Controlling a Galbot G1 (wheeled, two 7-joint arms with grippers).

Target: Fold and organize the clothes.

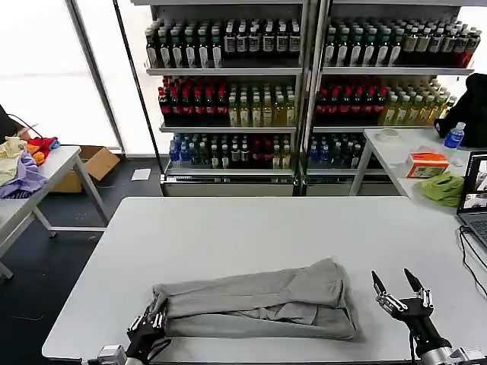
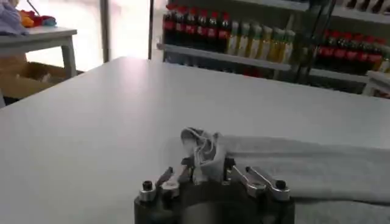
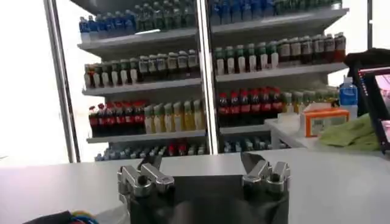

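Mid-fold on 1 grey shirt (image 1: 259, 303) — it lies as a long folded band across the near part of the white table (image 1: 228, 228), already narrowed lengthwise, wrinkled and not yet squared; my read is the step in hand is dragging that whole band to the left along the table.

Left gripper (image 1: 154, 319) sits low at the near table edge on the shirt's left end, clamped on a bunched corner of fabric; left wrist view shows the cloth pinched up between the fingers (image 2: 172, 178), rest of the shirt (image 2: 304, 167) trailing away flat on the table.

Right gripper (image 1: 401, 291) hovers just beside the shirt's right end, apart from it, fingers spread and holding nothing; forearm comes up from the near edge, tips pointing away from the robot.

Next move likely has the left pull the band to the left by its corner — keep the layers together; a 1-corner pinch could let the band unroll.
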